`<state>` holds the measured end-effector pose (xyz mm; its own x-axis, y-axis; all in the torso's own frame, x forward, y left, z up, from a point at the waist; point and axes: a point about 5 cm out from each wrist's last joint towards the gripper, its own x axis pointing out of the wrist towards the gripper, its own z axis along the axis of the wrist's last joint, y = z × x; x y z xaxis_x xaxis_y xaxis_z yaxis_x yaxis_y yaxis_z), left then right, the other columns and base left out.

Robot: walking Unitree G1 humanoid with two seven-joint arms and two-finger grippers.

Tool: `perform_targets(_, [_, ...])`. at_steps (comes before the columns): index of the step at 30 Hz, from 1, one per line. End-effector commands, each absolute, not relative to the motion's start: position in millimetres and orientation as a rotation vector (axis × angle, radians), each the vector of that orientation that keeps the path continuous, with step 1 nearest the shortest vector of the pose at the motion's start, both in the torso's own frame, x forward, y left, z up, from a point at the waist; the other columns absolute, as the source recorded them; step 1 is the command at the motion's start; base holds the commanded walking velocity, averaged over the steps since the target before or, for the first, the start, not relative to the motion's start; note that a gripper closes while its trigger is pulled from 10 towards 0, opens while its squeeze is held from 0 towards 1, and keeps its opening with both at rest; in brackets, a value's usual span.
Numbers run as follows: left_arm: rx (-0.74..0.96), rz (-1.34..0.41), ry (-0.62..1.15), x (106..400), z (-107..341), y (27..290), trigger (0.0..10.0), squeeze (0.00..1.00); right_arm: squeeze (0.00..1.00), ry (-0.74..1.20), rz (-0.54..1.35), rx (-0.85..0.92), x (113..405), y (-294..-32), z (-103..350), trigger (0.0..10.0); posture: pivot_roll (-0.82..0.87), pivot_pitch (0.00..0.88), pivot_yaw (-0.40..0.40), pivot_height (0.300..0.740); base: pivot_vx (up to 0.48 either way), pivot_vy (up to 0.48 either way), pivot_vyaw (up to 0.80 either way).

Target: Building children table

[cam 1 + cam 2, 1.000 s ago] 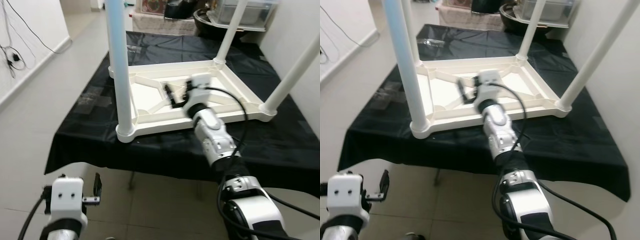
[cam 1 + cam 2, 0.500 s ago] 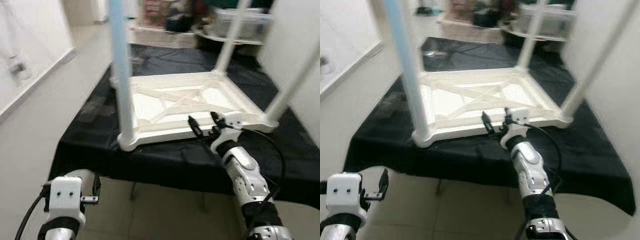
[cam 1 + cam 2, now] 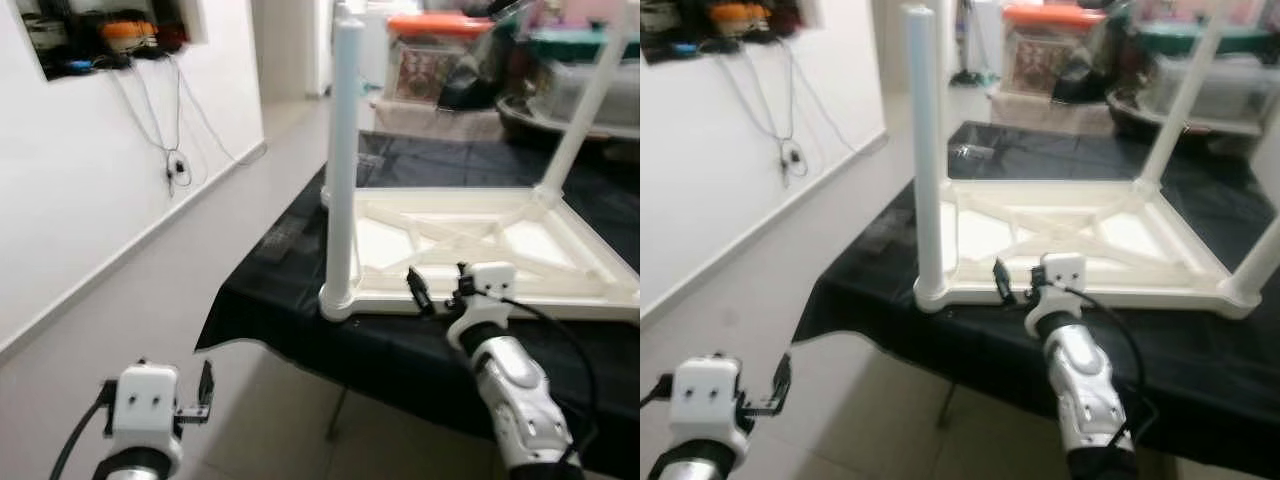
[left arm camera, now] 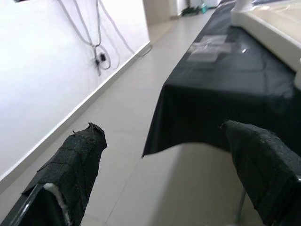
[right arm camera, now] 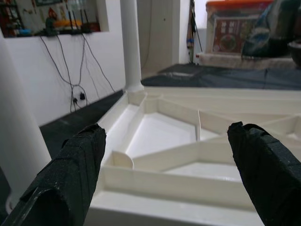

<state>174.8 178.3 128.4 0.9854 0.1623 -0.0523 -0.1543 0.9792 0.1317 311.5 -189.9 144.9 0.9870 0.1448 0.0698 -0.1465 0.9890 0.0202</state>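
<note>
The white children's table (image 3: 480, 245) lay upside down, legs up, on the black-draped counter (image 3: 290, 250) at frame right; the right tool (image 3: 440, 290), fingers spread, hovered at its near rim; the left tool (image 3: 195, 395), also spread, hung lower left.

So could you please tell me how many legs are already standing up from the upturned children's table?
4 legs: near left corner, far left corner, far right corner and near right corner, the last cut off at the picture edge.
</note>
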Motion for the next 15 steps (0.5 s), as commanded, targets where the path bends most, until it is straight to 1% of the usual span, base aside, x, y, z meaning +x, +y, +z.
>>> perform_targets(1, [0.135,0.157,0.066,175,126,179,10.0,0.0,0.0,-0.045,0.189,0.047,313,-185,143,10.0,0.01,0.013,-0.023,0.734,0.0,0.0,0.0])
perform_targets(2, [0.135,0.157,0.066,175,126,179,10.0,0.0,0.0,-0.045,0.189,0.047,313,-185,143,10.0,0.01,0.013,-0.023,0.734,0.0,0.0,0.0])
perform_targets(4, [0.133,0.153,0.067,175,126,177,10.0,0.0,0.0,-0.006,0.408,0.105,311,-166,145,10.0,0.01,0.016,-0.026,0.734,0.0,0.0,0.0])
perform_targets(6, [0.133,0.153,0.068,175,126,177,10.0,0.0,0.0,-0.001,0.432,0.109,311,-164,144,10.0,0.01,0.016,-0.026,0.734,0.0,0.0,0.0])
perform_targets(8, [0.132,0.151,0.067,174,127,176,10.0,0.0,0.0,0.022,0.521,0.146,309,-160,145,10.0,0.02,0.023,-0.028,0.734,0.0,0.0,0.0])
perform_targets(11, [0.132,0.148,0.071,173,126,175,10.0,0.0,0.0,0.029,0.575,0.135,310,-161,146,10.0,0.02,0.029,-0.026,0.734,0.0,0.0,0.0])
perform_targets(12, [0.13,0.146,0.073,173,126,175,10.0,0.0,0.0,0.026,0.617,0.119,315,-161,151,10.0,0.02,0.03,-0.028,0.734,0.0,0.0,0.0])
perform_targets(14, [0.13,0.146,0.073,173,126,175,10.0,0.0,0.0,0.026,0.617,0.119,315,-161,151,10.0,0.02,0.03,-0.028,0.734,0.0,0.0,0.0])
perform_targets(15, [0.129,0.145,0.077,170,126,173,10.0,0.0,0.0,-0.008,0.656,0.076,325,-158,164,10.0,0.02,0.052,-0.031,0.734,0.0,0.0,0.0])
